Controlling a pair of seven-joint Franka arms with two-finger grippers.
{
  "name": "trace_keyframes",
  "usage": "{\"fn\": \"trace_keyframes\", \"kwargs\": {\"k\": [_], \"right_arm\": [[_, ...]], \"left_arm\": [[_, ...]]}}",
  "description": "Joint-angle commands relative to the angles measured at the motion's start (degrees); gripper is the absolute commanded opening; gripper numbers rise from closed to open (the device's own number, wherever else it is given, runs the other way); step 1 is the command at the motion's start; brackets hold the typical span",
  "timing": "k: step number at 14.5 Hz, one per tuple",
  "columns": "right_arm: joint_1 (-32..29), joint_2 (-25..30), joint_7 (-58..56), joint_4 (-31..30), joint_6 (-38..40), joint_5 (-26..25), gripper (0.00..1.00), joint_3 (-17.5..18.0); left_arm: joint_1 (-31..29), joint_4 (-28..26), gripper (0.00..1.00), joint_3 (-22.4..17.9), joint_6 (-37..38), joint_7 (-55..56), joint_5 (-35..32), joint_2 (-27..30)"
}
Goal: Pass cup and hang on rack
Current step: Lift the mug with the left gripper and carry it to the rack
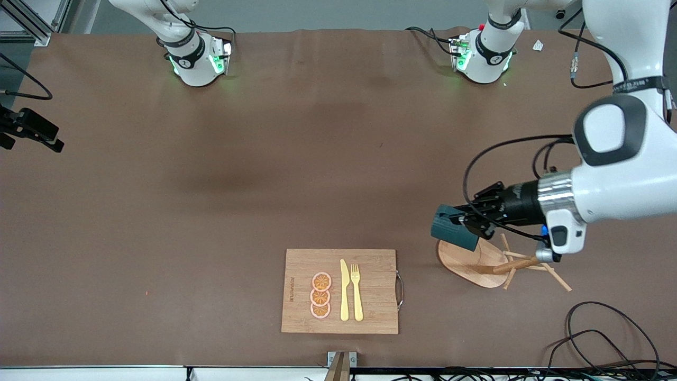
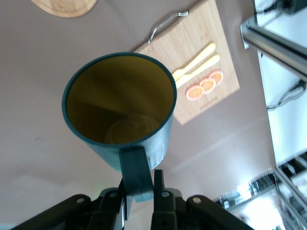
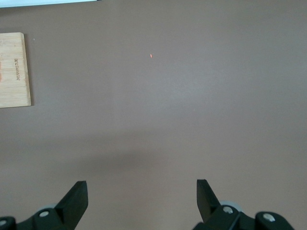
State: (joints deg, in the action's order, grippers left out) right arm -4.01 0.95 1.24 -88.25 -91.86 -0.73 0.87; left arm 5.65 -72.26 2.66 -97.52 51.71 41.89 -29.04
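The dark teal cup [image 1: 454,229] lies on its side in the air, held by its handle in my left gripper [image 1: 475,221], which is shut on it. It hangs over the edge of the oval base of the wooden rack [image 1: 468,262]. The rack's post and thin pegs [image 1: 529,264] show under the left wrist. In the left wrist view the cup [image 2: 120,96] shows its yellowish inside, its handle [image 2: 135,172] sits between the fingers of my left gripper [image 2: 141,184], and the rack's base [image 2: 64,5] shows. My right gripper [image 3: 141,196] is open and empty over bare table.
A bamboo cutting board [image 1: 370,312] with a yellow knife, a fork and three orange slices lies near the front camera, mid-table; it also shows in the left wrist view [image 2: 192,57] and the right wrist view [image 3: 12,86]. Cables [image 1: 603,338] lie near the rack.
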Motion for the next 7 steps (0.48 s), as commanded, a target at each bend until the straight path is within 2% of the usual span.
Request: {"fn": "trace_keyframes", "kwargs": {"k": [1, 7], "right_arm": [[-0.65, 1.77, -0.63, -2.02, -0.61, 0.90, 1.00, 0.27], [-0.65, 1.77, -0.54, -2.02, -0.61, 0.90, 1.00, 0.27]], "left_arm": [[-4.23, 0.46, 0.01, 0.50, 3.73, -9.75, 6.87, -3.20], [-9.78, 0.46, 0.01, 0.41, 6.03, -13.39, 13.37, -6.55]]}}
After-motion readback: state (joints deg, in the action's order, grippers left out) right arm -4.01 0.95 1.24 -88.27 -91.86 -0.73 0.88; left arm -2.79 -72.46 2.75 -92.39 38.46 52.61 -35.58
